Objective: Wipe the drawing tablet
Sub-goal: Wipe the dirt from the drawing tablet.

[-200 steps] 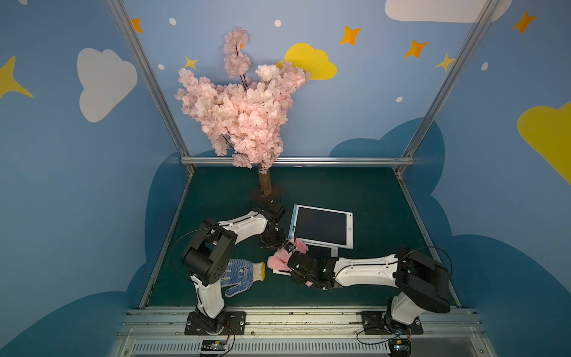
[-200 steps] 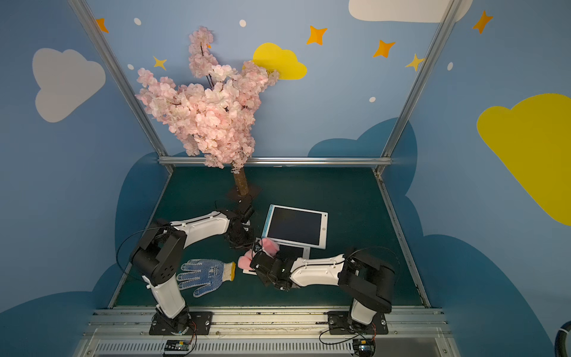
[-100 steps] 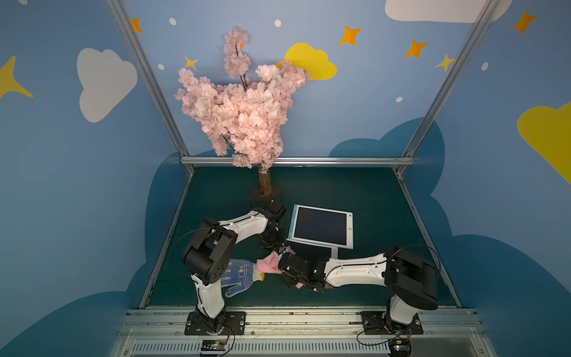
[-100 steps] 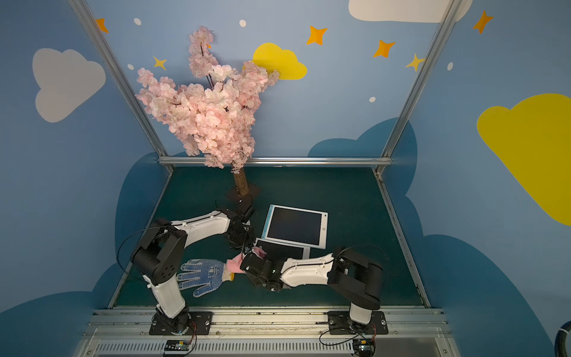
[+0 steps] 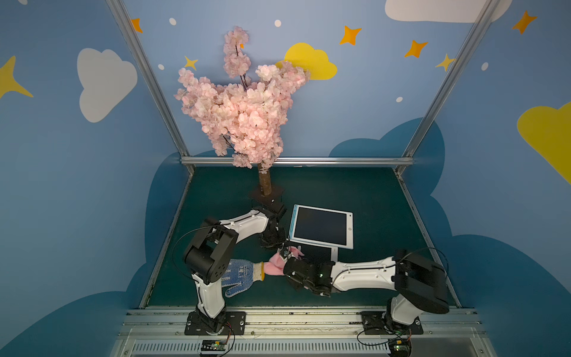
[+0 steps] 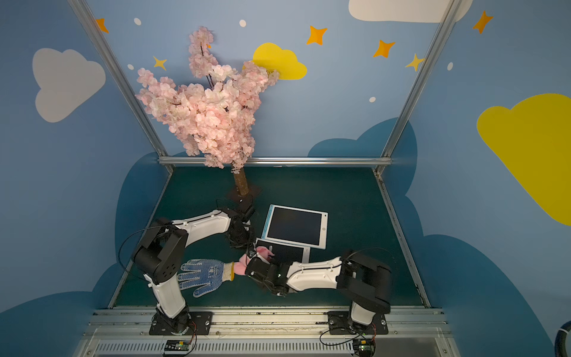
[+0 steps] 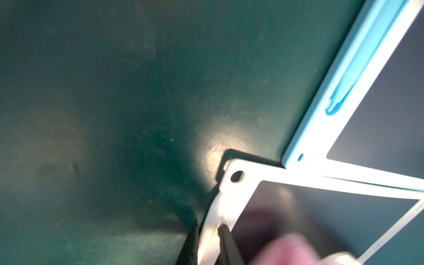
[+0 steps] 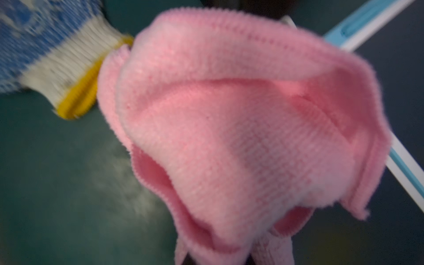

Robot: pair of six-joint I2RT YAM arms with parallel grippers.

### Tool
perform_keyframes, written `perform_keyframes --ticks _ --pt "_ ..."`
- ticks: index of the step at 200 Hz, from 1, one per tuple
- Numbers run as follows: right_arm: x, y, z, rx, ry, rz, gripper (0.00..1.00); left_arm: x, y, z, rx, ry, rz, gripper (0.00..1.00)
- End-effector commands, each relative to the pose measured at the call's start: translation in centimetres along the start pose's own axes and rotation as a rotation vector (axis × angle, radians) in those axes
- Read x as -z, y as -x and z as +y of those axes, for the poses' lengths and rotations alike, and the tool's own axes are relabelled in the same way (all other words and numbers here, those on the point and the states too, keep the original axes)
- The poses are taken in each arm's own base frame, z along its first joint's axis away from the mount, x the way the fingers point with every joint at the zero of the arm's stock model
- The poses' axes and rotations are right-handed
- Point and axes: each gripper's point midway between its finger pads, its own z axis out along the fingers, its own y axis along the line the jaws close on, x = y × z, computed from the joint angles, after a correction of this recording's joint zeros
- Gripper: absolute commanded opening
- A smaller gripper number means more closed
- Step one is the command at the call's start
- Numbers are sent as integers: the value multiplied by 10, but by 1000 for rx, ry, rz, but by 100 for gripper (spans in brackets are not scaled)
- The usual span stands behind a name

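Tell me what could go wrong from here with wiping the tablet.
The pink cloth in the right tool hangs bunched against the cuff of the glove, so a stroke might drag it along. The left tool steadies only the frame edge of the small tablet, and the larger tablet overlaps it; pressure could shift both.

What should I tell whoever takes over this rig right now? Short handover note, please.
Left gripper: part open at the small tablet's white frame, steadying it.
Right gripper: shut on the pink cloth, at that tablet's corner beside the glove.
Large tablet overlaps the small one's far edge.
Done: cloth gripped, tablet pinned.
Left: sweep the cloth across the screen. No marks are visible, so wiping progress is unclear.
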Motion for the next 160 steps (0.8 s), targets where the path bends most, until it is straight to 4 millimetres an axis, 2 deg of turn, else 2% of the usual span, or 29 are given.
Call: perform_keyframes --ticks 1,9,17,37,56,96,104,121,141,160 --pt "-13 24 38 153 50 -30 0 -25 -15 14 1 67 68 19" --pt "-18 28 43 191 30 -28 0 -25 -15 14 1 67 68 19" --pt "-22 29 38 208 -10 -18 0 -25 -15 14 -1 66 67 19" --pt "-22 15 8 150 -78 7 0 -25 -15 14 -3 68 69 19" --pt "-5 -4 -23 81 -108 13 0 -26 -14 13 -3 67 70 19" --pt "39 -64 -78 -39 -180 66 0 -27 -13 12 -7 66 71 19" --pt "43 -87 -91 -68 -205 103 0 -27 -13 12 -7 65 71 19" --pt "49 -111 -110 -157 -232 126 0 -26 -13 10 -7 61 71 19" --pt "48 -111 -116 -261 -229 102 0 -25 -12 9 -7 57 69 19" --pt "36 -86 -100 -311 -157 44 0 -26 -12 8 -6 58 70 19"
